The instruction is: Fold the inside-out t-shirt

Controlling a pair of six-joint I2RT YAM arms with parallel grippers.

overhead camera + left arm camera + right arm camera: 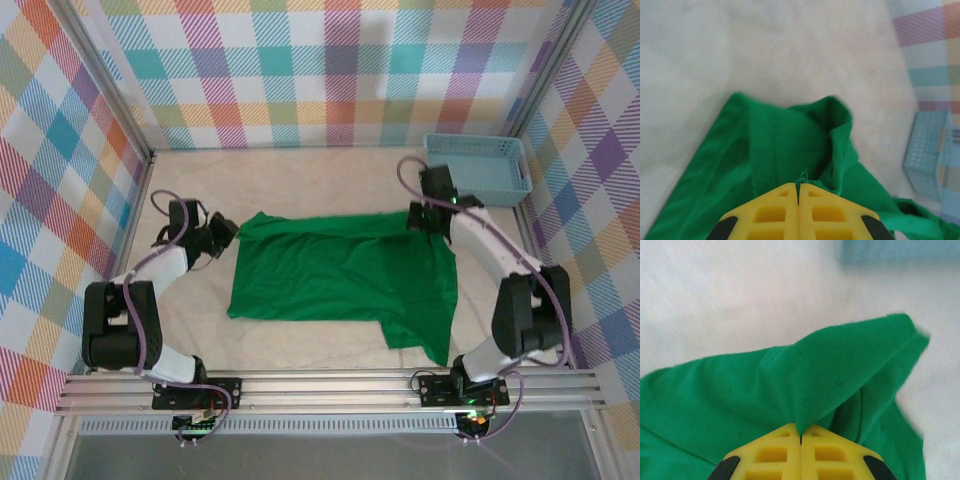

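The bright green t-shirt point(340, 280) lies spread on the beige table, one sleeve hanging toward the near right. At its far left corner my left gripper point(228, 232) is shut on the cloth; the left wrist view has the yellow fingers point(775, 212) pressed together on a fold of the t-shirt point(785, 145) with a seam. Over at the far right corner my right gripper point(418, 217) is shut on the cloth too; its yellow fingers point(775, 452) pinch a raised peak of green fabric point(840, 375).
A light blue plastic basket point(478, 166) stands at the back right, just behind the right arm, and its side point(927, 155) appears at the right of the left wrist view. Plaid walls close in the table on three sides. A metal rail runs along the near edge.
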